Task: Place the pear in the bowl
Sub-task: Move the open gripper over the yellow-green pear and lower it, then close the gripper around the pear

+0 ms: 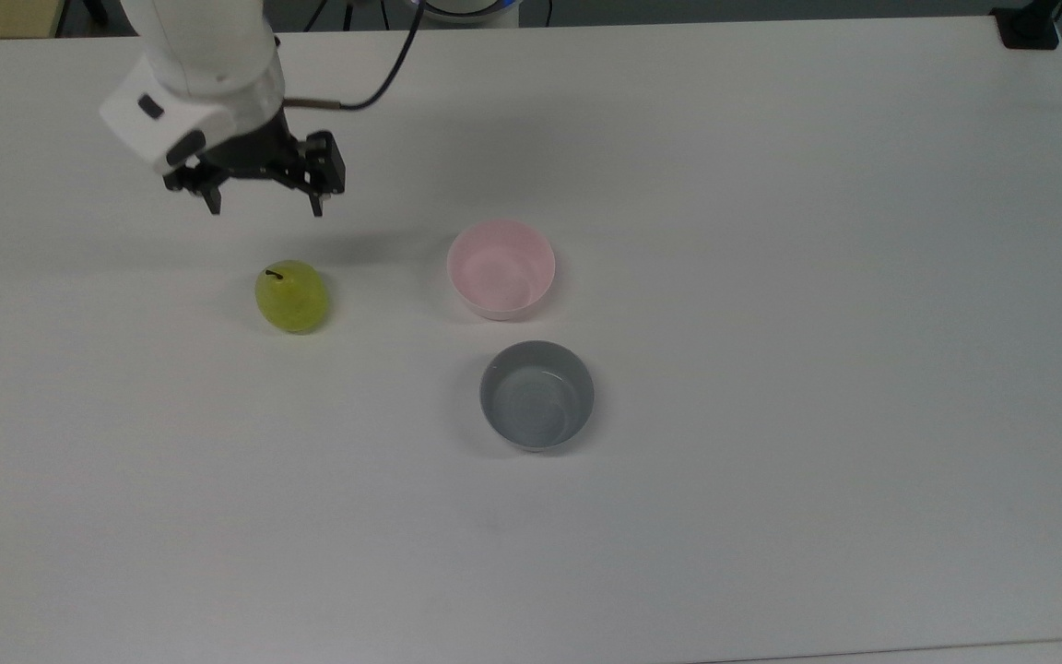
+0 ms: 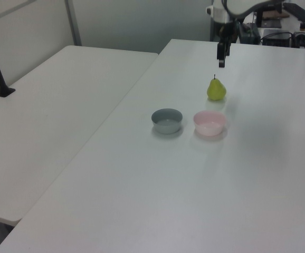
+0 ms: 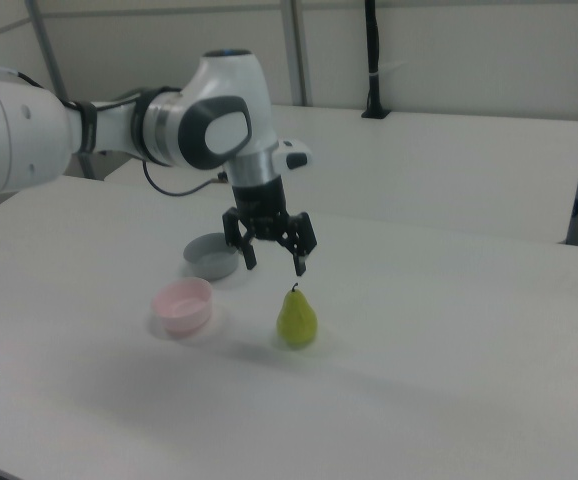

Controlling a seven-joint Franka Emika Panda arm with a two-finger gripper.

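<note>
pear (image 1: 291, 296), pink bowl (image 1: 501, 268), grey bowl (image 1: 536, 395)

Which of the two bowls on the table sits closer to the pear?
The pink bowl. In the top view it lies level with the pear, to the top view's right of it, while the grey bowl sits further down and further off.

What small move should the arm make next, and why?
Probably carry on toward the pear and start descending. The gripper is open and hangs above and short of it in the top view, holding nothing; the pear stands upright on the table, apart from the pink bowl.
</note>
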